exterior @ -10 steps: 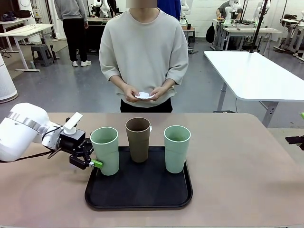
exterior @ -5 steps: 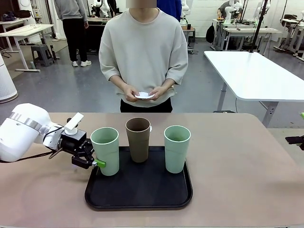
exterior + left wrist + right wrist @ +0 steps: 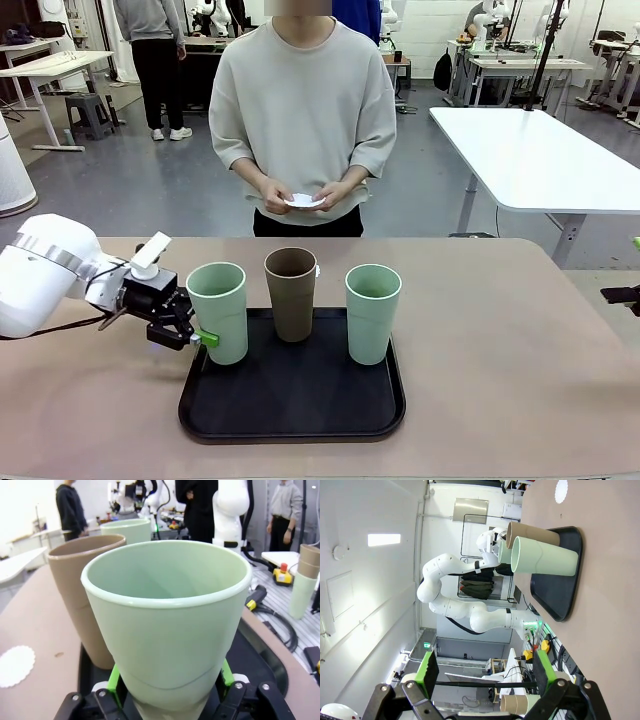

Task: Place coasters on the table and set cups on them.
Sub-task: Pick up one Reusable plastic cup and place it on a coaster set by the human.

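Our L gripper (image 3: pixel 200 338) is clamped low on the left mint cup (image 3: pixel 218 312), at the left end of the black tray (image 3: pixel 290 425), next to the brown cup (image 3: pixel 291 293) & 2nd mint cup (image 3: pixel 372 312). Our R gripper (image 3: pixel 485 672) has fingers apart, nothing btwn them. One coaster (image 3: pixel 16 666) lies on the table (image 3: pixel 500 350); the person's hands (image 3: pixel 275 195) hold another.

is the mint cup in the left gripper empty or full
Empty: the left wrist view looks into the mint cup, clamped in the left gripper, and its visible inside is bare.
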Available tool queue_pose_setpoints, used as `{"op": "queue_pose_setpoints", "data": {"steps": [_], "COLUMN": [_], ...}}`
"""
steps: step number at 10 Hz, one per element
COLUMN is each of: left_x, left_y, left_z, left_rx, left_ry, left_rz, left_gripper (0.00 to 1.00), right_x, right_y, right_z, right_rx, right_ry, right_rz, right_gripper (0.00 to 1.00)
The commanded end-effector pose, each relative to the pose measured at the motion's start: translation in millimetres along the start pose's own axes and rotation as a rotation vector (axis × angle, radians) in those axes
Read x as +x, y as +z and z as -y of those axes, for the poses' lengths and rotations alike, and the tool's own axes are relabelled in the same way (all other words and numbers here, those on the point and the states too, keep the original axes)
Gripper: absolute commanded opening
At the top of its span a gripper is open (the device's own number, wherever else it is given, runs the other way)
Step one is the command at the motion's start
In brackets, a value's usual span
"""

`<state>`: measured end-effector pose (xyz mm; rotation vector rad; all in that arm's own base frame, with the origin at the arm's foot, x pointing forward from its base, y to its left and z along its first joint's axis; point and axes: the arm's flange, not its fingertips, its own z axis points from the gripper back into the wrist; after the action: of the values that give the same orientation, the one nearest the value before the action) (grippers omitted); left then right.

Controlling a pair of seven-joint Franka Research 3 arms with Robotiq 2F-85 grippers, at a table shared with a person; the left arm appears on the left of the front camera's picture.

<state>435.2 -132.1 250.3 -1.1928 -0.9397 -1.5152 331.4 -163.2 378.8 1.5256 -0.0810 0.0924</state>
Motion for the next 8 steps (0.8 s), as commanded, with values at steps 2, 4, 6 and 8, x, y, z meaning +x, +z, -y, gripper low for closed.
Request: {"op": "queue_pose_setpoints", "data": {"steps": [2,4,6,8], "left_x": [79,129,165,191], "left_y": [32,46,40,38], "left_z": [17,15,10,11], "left_rx": [0.09,0.131,0.144,0.165], "left_ry": [0.021,0.052,0.078,0.054], "left_rz": [0.07,0.019,-0.056,-0.071], "left_gripper": [0.0,0.0,0.0,0.0], "right_x": [1,1,1,1], "right_y": [1,1,1,1], "right_z": [0,0,0,0], "right_rx": [0.013,0.013,0.013,0.013], "right_ry": [0.002,0.002,0.002,0.002], "right_rz": [0.001,0.001,0.001,0.001], "right_gripper": [1.0,1.0,1.0,1.0]}}
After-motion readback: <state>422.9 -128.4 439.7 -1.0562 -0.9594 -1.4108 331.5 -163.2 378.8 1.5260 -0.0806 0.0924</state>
